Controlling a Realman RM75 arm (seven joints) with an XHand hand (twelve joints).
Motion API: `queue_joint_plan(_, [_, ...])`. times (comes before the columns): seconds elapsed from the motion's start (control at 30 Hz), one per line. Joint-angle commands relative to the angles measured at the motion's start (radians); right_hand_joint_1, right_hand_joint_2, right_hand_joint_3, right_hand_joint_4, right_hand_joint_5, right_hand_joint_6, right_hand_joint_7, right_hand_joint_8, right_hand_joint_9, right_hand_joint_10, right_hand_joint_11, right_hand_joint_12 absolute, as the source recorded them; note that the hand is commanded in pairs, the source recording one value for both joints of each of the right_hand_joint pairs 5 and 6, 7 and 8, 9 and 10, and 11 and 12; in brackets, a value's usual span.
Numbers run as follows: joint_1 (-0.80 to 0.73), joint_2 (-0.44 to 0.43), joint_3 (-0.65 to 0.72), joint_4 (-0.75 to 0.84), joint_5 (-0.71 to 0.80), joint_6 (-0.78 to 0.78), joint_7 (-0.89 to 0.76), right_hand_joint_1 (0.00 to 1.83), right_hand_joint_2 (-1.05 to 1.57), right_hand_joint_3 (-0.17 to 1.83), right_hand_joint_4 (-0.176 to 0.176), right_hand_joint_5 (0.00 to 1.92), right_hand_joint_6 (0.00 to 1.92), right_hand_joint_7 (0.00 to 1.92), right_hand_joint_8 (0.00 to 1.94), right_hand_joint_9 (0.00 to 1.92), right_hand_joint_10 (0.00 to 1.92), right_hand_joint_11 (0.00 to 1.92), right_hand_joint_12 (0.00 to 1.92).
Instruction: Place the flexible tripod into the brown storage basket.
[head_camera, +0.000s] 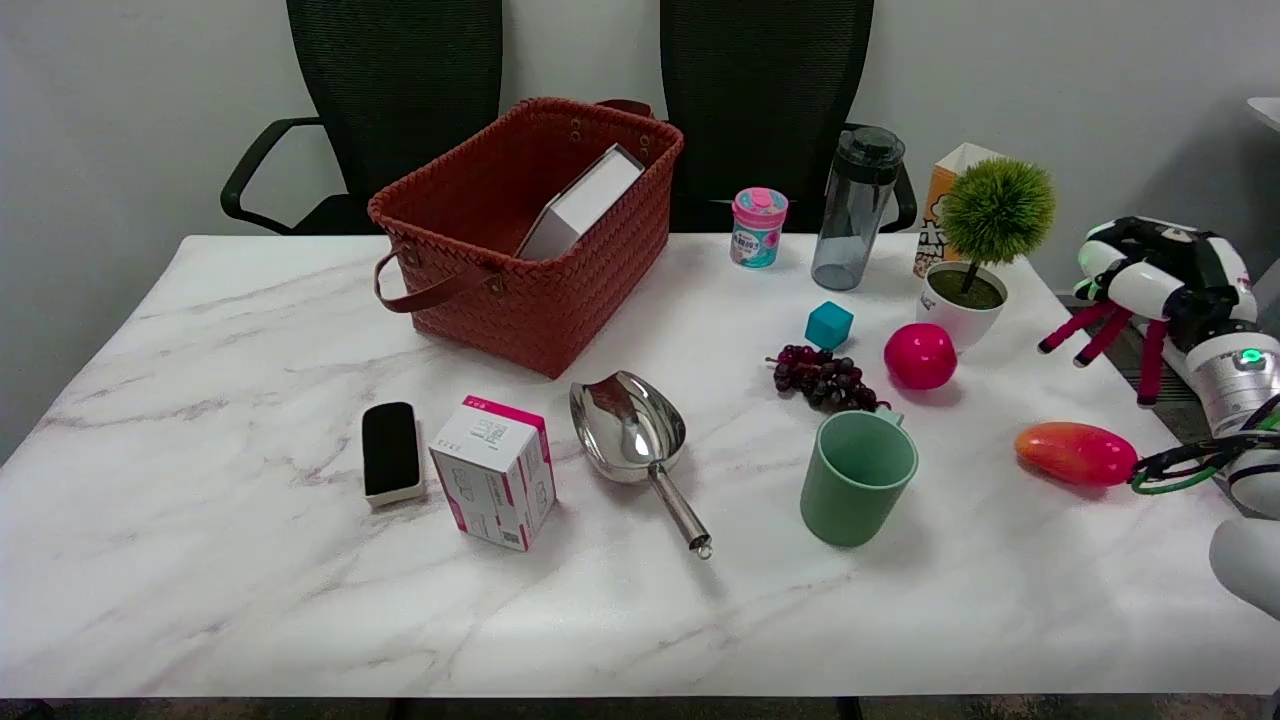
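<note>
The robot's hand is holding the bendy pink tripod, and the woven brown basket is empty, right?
Not quite. The right hand does hold the flexible pink-legged tripod up at the table's right edge, but the woven brown storage basket is not empty: the head view shows a white rectangular box leaning inside it.

Bright, even overhead light (soft shadows), sharp focus, mild scoop (628, 428) glare

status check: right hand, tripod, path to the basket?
Right hand holds flexible tripod, pink legs dangling, at table's right edge. Brown basket far left, white box inside. Potted plant, bottle between.
</note>
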Motion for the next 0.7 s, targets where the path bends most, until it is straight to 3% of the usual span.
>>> queue_joint_plan(0.03, [0.006,0.033,0.120,0.113,-0.004,-0.042,-0.002,1.20,1.37,0.51,0.000,1.24,1.24,1.59,1.59,1.47,1.47,1.11,1.11])
queue_joint_plan(0.47, [0.068,0.204,0.174,0.295,-0.002,-0.306,-0.002,1.20,1.37,0.52,0.000,1.25,1.25,1.59,1.59,1.48,1.48,1.12,1.12])
queue_joint_plan(0.7, [0.224,0.276,0.168,0.327,0.001,-0.427,0.001,1.21,1.33,0.54,0.000,1.22,1.22,1.57,1.57,1.45,1.45,1.12,1.12])
